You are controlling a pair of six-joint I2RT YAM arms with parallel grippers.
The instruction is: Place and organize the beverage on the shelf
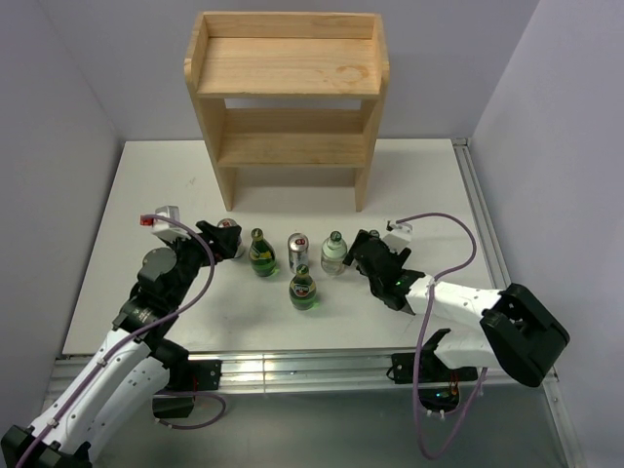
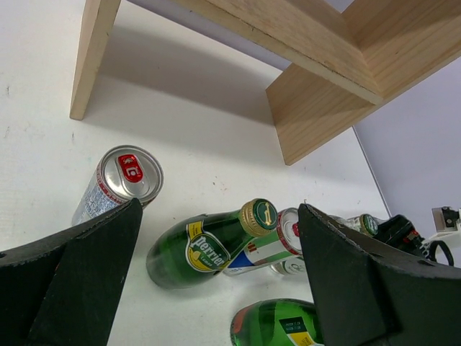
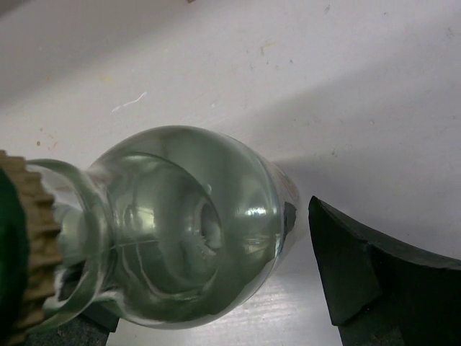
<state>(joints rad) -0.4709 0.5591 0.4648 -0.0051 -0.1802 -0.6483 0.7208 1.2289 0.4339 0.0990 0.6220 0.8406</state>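
Note:
The pine shelf point(image 1: 286, 68) stands at the back of the table, with nothing on its tiers. The drinks stand on the table in front of it. There are two green bottles point(image 1: 260, 255) point(image 1: 303, 289), a can point(image 1: 297, 251) and a water bottle point(image 1: 334, 254). A second can point(image 1: 229, 235) is beside my left gripper point(image 1: 216, 241). That gripper is open and empty; in the left wrist view the can point(image 2: 122, 176) stands just outside the left finger point(image 2: 79, 274). My right gripper point(image 1: 370, 252) is open around a clear water bottle point(image 3: 180, 223). The right finger point(image 3: 374, 281) is apart from the bottle.
The white table ends at a metal rail point(image 1: 292, 369) near the arm bases, and grey walls close in both sides. The shelf's legs point(image 2: 90, 61) stand just behind the row of drinks. The right arm's cable point(image 1: 458, 239) loops over the table at the right.

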